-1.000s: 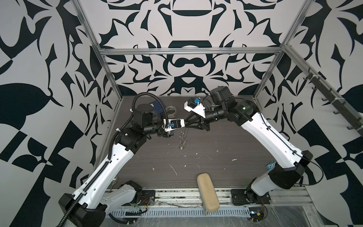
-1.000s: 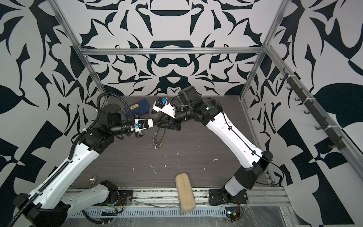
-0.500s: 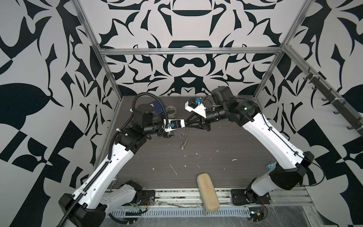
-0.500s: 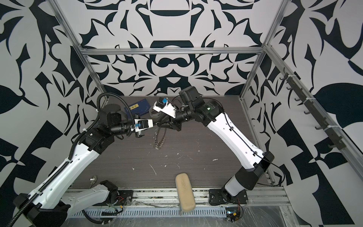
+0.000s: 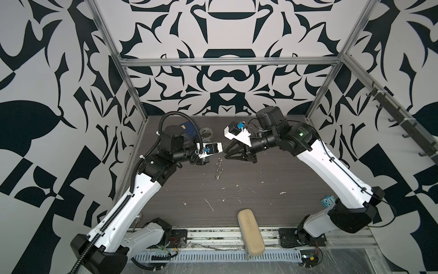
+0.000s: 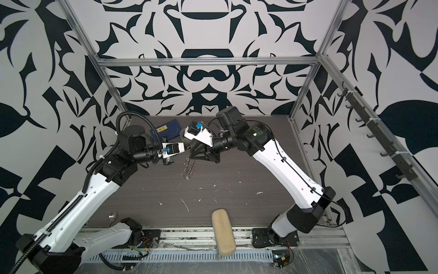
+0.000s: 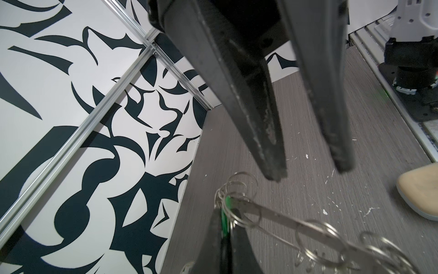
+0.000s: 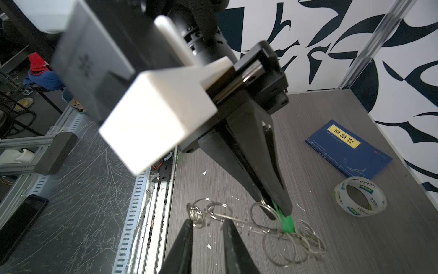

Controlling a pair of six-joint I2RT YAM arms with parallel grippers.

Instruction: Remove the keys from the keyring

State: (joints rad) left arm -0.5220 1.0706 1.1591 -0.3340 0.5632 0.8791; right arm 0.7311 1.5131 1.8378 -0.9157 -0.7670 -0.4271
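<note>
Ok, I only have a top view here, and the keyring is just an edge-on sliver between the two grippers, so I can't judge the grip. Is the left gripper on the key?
Observer: Yes. In the right wrist view the left gripper is shut on the green key, which pokes out past its tips.
Operator: And is the right gripper holding the ring?
Observer: No. In the left wrist view the right gripper has its jaws apart, with its tips near the wire loops of the keyring and nothing clamped.
Operator: Is the key free of the ring?
Observer: It sits among the loops at the rim. I can't tell whether it is threaded on one.
</note>
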